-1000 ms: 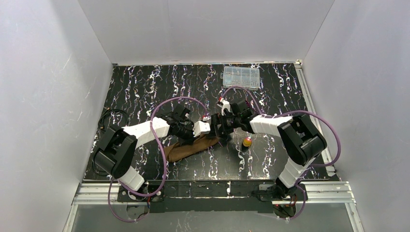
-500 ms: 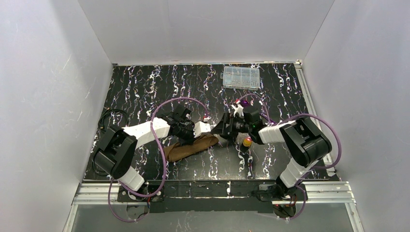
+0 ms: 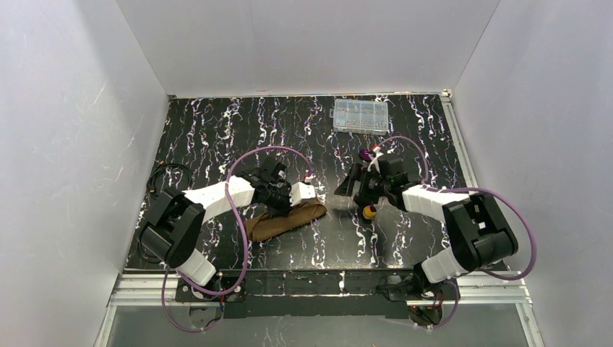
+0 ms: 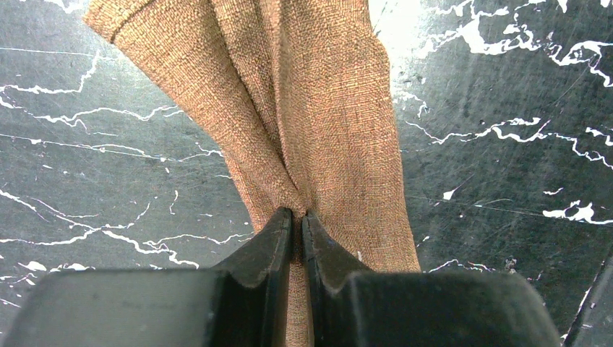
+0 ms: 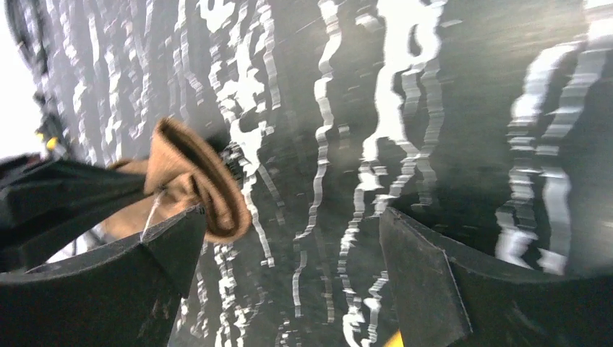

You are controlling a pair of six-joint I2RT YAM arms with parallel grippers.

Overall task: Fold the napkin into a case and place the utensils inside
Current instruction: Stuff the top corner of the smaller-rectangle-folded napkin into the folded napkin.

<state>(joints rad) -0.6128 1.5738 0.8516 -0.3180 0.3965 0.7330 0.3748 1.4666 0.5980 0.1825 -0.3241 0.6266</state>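
The brown napkin (image 3: 283, 221) lies bunched into a long strip on the black marbled table (image 3: 217, 130), left of centre. My left gripper (image 3: 309, 195) is shut on the napkin's middle. In the left wrist view the cloth (image 4: 318, 108) fans out beyond the pinching left gripper (image 4: 298, 217). My right gripper (image 3: 348, 186) stands open a little to the right of the napkin, with nothing between its fingers. In its own view the right gripper (image 5: 289, 249) faces the napkin's rolled end (image 5: 199, 181) over bare table. A utensil with a gold-orange head (image 3: 369, 212) rests just under the right wrist.
A clear plastic compartment box (image 3: 360, 116) sits at the back of the table. A coil of dark cable (image 3: 165, 178) lies at the left edge. White walls close in the table on three sides.
My right arm has drawn back to the right, away from the napkin's end, with its jaws staying open. The left gripper and the napkin have not moved.
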